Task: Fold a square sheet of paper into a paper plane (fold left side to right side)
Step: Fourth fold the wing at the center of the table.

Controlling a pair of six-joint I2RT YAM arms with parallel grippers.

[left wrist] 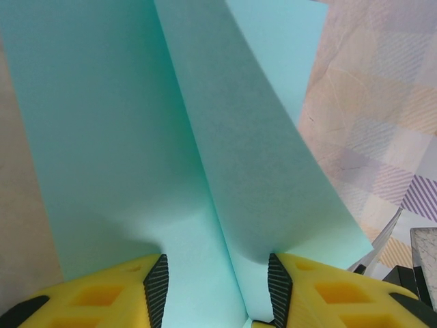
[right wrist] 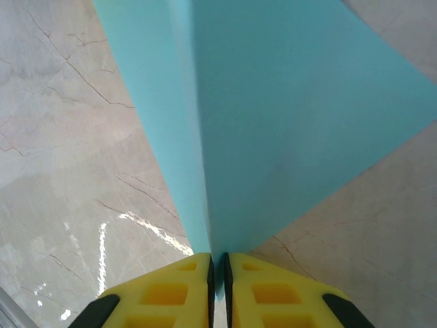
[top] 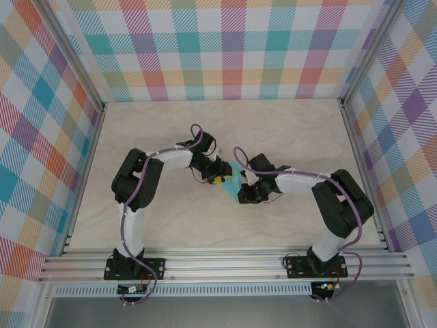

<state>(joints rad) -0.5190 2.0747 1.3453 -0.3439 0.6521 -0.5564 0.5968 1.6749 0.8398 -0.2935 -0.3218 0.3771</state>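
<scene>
The light-turquoise sheet of paper (top: 233,183) lies folded at the table's centre, between the two arms. In the left wrist view the paper (left wrist: 123,137) shows a centre crease, with one flap (left wrist: 259,150) standing up. My left gripper (left wrist: 217,263) is open astride that crease; the raised flap leans on its right pad (left wrist: 278,287), and the left pad (left wrist: 157,287) sits apart from it. My right gripper (right wrist: 217,258) is shut on a pointed end of the paper (right wrist: 287,123), whose folded edge is pinched between the yellow fingers. From above, the left gripper (top: 217,179) and right gripper (top: 243,194) meet over the paper.
The pale marble-look table (top: 287,130) stretches around the arms. Checked walls (top: 225,48) close the back and both sides, with aluminium rails (top: 225,263) along the near edge. Purple cables run along both arms.
</scene>
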